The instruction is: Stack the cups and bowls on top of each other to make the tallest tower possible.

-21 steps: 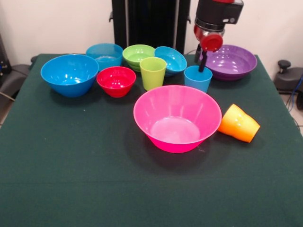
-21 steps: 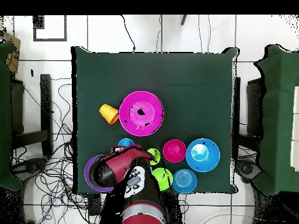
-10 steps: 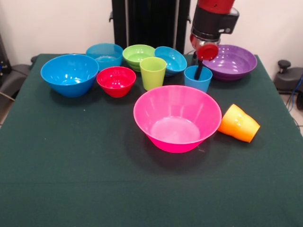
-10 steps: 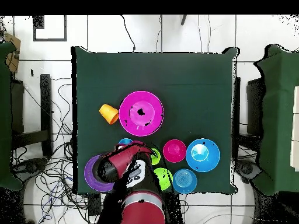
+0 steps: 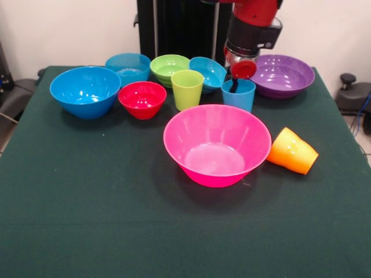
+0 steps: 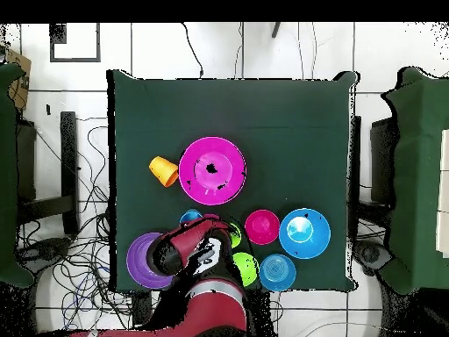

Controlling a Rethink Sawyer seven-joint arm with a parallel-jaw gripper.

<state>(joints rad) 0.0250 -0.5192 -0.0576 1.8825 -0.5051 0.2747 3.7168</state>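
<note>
The huge glossy pink plastic bowl (image 5: 217,143) is seen upright at the table's middle, with nothing stacked in it. The light blue plastic cup (image 5: 238,95) stands just behind it, beside the wide purple bowl (image 5: 282,75). The gripper (image 5: 233,87) is lowered to the cup's rim, one finger inside; whether it is clamped cannot be told. Once the cup is held, lifting and centring over the pink bowl is called for.

Arm (image 5: 250,23) vertical at rear, gripper (image 5: 233,87) pointing down.

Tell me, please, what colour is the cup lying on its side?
Orange; the tipped cup shows best in the front view, beside the pink bowl.
</note>
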